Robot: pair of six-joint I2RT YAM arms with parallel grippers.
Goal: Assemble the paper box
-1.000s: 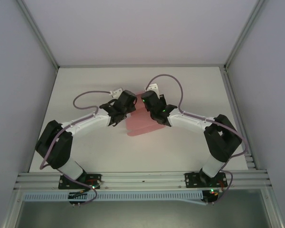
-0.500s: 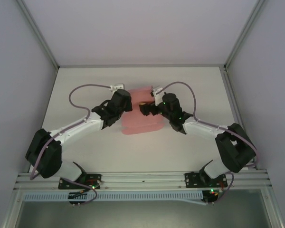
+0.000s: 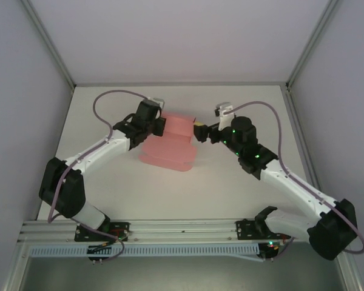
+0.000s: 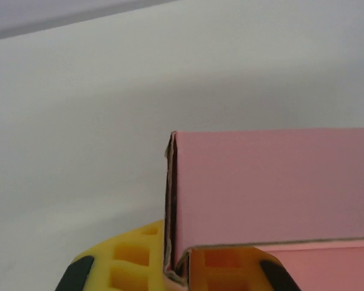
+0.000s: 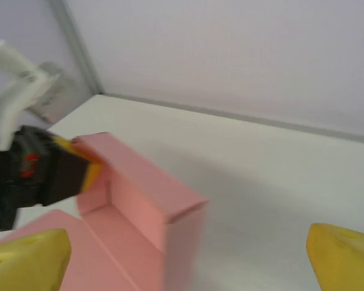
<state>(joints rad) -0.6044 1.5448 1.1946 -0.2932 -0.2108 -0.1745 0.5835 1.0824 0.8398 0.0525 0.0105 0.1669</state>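
The pink paper box (image 3: 170, 148) lies partly folded in the middle of the table, with one long wall standing up along its far side. My left gripper (image 3: 158, 126) is shut on the left end of that wall. In the left wrist view the yellow fingers (image 4: 133, 260) pinch the doubled card edge of the box (image 4: 273, 188). My right gripper (image 3: 198, 131) stands open just right of the box, apart from it. In the right wrist view its two yellow fingertips (image 5: 343, 254) sit wide apart, and the raised wall (image 5: 139, 194) and the left gripper (image 5: 79, 163) lie ahead.
The white table (image 3: 242, 109) is enclosed by pale walls on three sides, with metal posts at the back corners. An aluminium rail (image 3: 182, 227) carrying both arm bases runs along the near edge. Purple cables loop over each wrist.
My right gripper has opened, let go of the box and drawn back to the right. The left gripper, still shut, has carried its end of the box up and slightly back.
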